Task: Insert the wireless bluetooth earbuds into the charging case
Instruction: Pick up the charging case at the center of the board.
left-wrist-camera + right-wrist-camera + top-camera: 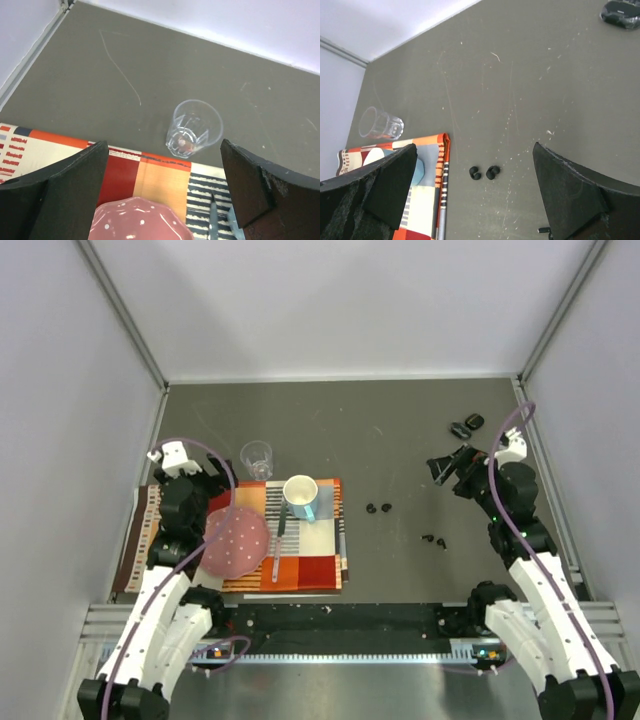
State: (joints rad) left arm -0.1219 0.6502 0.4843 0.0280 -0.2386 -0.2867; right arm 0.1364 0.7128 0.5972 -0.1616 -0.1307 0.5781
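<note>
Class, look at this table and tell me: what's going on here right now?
Two robot arms, nothing held yet. The left gripper hangs open over the placemat by the clear glass. The right gripper is open near the black charging cases at the far right. Two pairs of earbuds, the second here, lie loose on the table.

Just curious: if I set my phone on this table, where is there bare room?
Bare: the far stretch between the clear glass and the black cases. Crowded: the placemat at left, carrying plate and mug. Two earbud pairs dot the middle-right.
</note>
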